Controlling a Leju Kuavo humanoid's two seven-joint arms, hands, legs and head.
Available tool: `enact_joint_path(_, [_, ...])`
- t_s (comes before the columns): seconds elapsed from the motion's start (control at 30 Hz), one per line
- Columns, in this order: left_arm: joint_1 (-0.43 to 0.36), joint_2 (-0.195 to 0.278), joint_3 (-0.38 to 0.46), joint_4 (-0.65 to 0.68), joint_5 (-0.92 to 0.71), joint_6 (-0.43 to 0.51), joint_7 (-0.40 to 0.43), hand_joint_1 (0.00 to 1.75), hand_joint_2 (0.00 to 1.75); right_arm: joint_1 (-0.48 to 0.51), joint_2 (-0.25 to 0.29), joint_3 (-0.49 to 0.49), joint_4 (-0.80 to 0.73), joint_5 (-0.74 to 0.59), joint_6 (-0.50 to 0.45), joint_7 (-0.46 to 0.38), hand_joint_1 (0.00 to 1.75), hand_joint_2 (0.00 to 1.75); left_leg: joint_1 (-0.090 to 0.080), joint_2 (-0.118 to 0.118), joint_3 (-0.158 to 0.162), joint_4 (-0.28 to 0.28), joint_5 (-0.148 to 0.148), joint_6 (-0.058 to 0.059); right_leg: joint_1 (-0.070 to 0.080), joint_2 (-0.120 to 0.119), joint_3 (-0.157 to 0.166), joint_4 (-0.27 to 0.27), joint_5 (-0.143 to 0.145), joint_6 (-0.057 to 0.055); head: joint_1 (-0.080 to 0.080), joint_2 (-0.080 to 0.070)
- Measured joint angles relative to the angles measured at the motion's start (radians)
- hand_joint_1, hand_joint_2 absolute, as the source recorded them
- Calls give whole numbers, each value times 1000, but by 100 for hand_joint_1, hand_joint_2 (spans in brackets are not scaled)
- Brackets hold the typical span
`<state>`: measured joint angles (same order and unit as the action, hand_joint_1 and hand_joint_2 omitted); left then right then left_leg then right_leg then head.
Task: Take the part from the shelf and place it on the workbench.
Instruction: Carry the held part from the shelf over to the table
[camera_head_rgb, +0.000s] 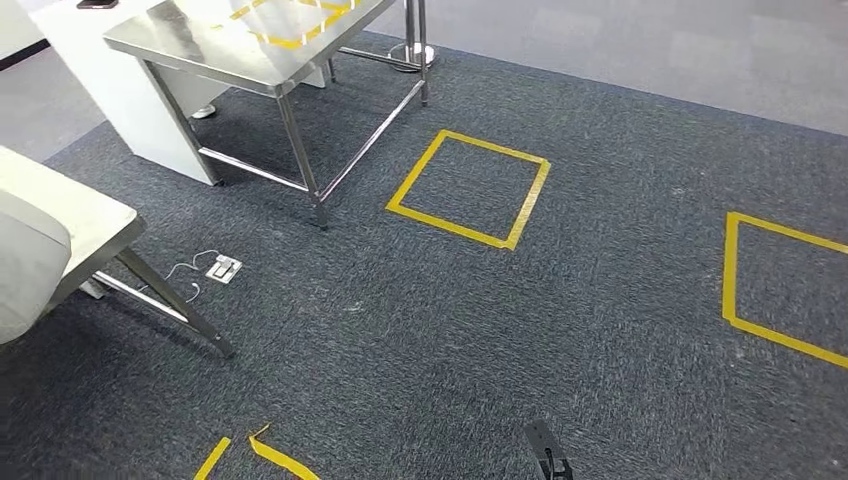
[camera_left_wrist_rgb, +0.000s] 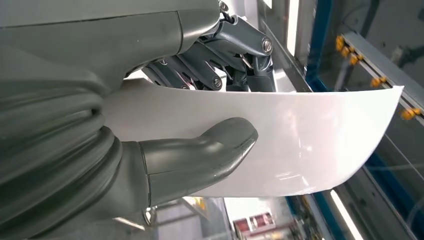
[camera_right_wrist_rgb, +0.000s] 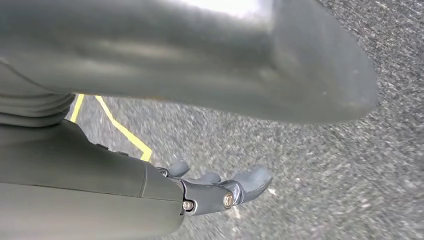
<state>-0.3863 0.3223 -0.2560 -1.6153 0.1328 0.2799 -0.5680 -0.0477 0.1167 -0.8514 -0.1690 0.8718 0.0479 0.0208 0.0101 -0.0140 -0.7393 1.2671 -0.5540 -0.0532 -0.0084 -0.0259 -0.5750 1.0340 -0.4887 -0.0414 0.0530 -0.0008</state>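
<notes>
Closest to me, on the left wrist camera, the left hand (camera_left_wrist_rgb: 200, 115) holds the white part (camera_left_wrist_rgb: 310, 135): the thick grey thumb (camera_left_wrist_rgb: 210, 150) presses on one face of the curved white panel and the darker fingers (camera_left_wrist_rgb: 220, 55) close on the other face, so the part is pinched between them. Its far edge sticks out well past the hand, with blue framing and strip lights behind it.

On the right wrist camera I see the right hand (camera_right_wrist_rgb: 220, 187) hanging above the dark grey carpet (camera_right_wrist_rgb: 320, 165), fingers spread loosely and holding nothing.

From the head camera I look down at the same carpet with yellow tape squares (camera_head_rgb: 468, 188) marked on it. Farther off stands the steel workbench (camera_head_rgb: 200, 45), with yellow tape on its top, and the white part in my left hand shows at the left edge.
</notes>
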Motion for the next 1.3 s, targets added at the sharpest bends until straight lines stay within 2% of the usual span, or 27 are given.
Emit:
enact_joint_path(0.03, [1,1,0,1,1,0,1,175,175,0,0,0,0,0,0,0,0,0,0,4,-11,32,-8,1,3,-16,0,0,-1,-2,0,0])
enact_joint_path(0.07, [1,3,0,1,1,0,1,175,175,0,0,0,0,1,0,0,0,0,0,6,-2,25,3,3,6,-31,1,1,-2,-3,0,0])
enact_joint_path(0.1, [0,4,1,2,2,0,1,175,175,-1,1,0,0,2,0,0,0,0,-1,12,28,-22,29,6,8,-46,2,1,-4,-4,0,0])
enact_joint_path(0.17, [-2,6,4,2,2,0,1,175,175,-4,2,0,0,2,0,0,0,0,-9,61,109,-159,78,20,14,-71,8,1,-7,-3,0,0])
enact_joint_path(0.23, [-7,8,6,1,3,0,1,175,175,-6,4,0,0,2,0,0,0,0,-18,102,150,-234,95,35,18,-95,12,2,-11,3,1,0])
enact_joint_path(0.27, [-10,9,6,1,3,0,1,175,175,-6,5,0,0,3,0,0,0,0,-22,102,149,-238,94,41,19,-107,14,1,-12,7,2,0])
enact_joint_path(0.33, [-13,13,8,2,3,-1,1,175,175,-6,5,0,0,4,0,-1,0,0,-18,72,148,-246,103,49,19,-121,17,2,-16,18,2,0])
enact_joint_path(0.4, [-17,17,9,2,4,0,1,175,175,-8,5,0,0,7,0,-2,0,0,-8,46,150,-255,112,57,15,-69,1,43,-45,32,4,0])
enact_joint_path(0.47, [-20,17,10,2,5,0,1,175,175,-6,6,0,0,10,0,-2,0,0,-4,19,145,-257,117,62,5,1,-55,158,-103,45,7,0])
enact_joint_path(0.53, [-17,17,10,2,5,0,2,175,175,-3,6,0,0,11,0,-1,0,0,-2,-11,138,-254,120,63,-1,19,-110,264,-136,52,10,0])
enact_joint_path(0.57, [-16,16,10,2,5,0,2,175,175,-3,6,0,0,11,0,-1,0,0,0,-27,135,-251,122,61,-3,21,-115,269,-126,54,11,0])
enact_joint_path(0.6, [-15,17,10,1,5,0,2,175,175,-3,6,0,0,12,0,-1,0,0,3,-43,132,-248,122,58,-6,24,-101,237,-98,56,12,0])
enact_joint_path(0.63, [-15,17,10,1,5,0,2,175,175,-3,6,0,0,13,0,-1,0,0,6,-58,129,-243,122,54,-10,34,-72,174,-62,58,13,0])
enact_joint_path(0.7, [-16,18,10,-1,5,0,2,175,175,-4,6,0,0,15,0,-1,0,0,9,-84,123,-234,122,40,-18,81,-15,56,-21,61,14,0])
enact_joint_path(0.77, [-17,20,11,-4,5,0,2,175,175,-5,6,0,0,16,0,-1,0,0,11,-107,114,-234,127,22,-17,104,3,17,-20,55,15,0])
enact_joint_path(0.83, [-16,26,12,-5,5,-1,2,175,175,-5,7,0,0,16,1,-1,0,0,13,-122,108,-242,136,7,-14,80,6,12,-12,40,15,0])
enact_joint_path(0.87, [-16,31,13,-5,5,-1,2,175,175,-6,7,0,0,16,1,-1,0,0,12,-108,103,-238,134,2,-15,68,8,9,-8,31,13,0])
enact_joint_path(0.9, [-17,35,14,-5,5,0,1,175,175,-6,7,0,0,16,1,-1,0,0,10,-81,91,-216,120,-1,-16,55,8,6,-5,23,11,0])
enact_joint_path(0.97, [-17,39,15,-5,5,0,0,175,175,-4,8,0,0,16,1,-1,0,0,6,-19,44,-111,62,-3,-14,28,7,3,-3,12,5,0])
enact_joint_path(1.03, [-13,40,15,-5,5,0,-1,175,175,-2,7,0,0,16,2,-1,0,0,6,1,-10,15,10,-6,-9,-2,7,3,-4,8,4,0])
enact_joint_path(1.07, [-10,41,15,-4,6,0,-1,175,175,-2,7,0,0,16,2,-1,0,0,6,3,-18,39,7,-6,-7,-17,7,3,-5,8,4,0])
enact_joint_path(1.1, [-7,44,15,-4,6,0,0,175,175,-2,7,0,0,16,2,-2,0,0,6,6,-6,24,22,-5,-6,-31,7,4,-6,7,4,0])
enact_joint_path(1.13, [-6,46,15,-5,7,1,0,175,175,-3,7,0,0,16,3,-2,0,0,6,14,27,-30,51,-2,-5,-45,9,4,-7,8,4,0])
enact_joint_path(1.2, [-4,52,17,-10,8,4,1,175,175,-5,7,0,0,17,3,-3,0,0,-1,57,103,-167,95,9,0,-69,13,5,-12,13,4,0])
enact_joint_path(1.23, [-2,55,18,-14,9,7,1,175,175,-5,7,0,0,17,3,-3,0,0,-5,72,126,-212,104,16,3,-79,15,6,-14,17,4,0])
enact_joint_path(1.27, [0,57,20,-17,10,11,1,175,175,-5,6,0,0,18,4,-4,0,0,-10,79,135,-231,104,24,6,-90,16,6,-16,22,4,0])
enact_joint_path(1.3, [4,60,21,-20,10,14,1,175,175,-6,6,0,0,19,4,-4,0,0,-12,69,134,-233,105,31,8,-101,18,6,-17,26,4,0])
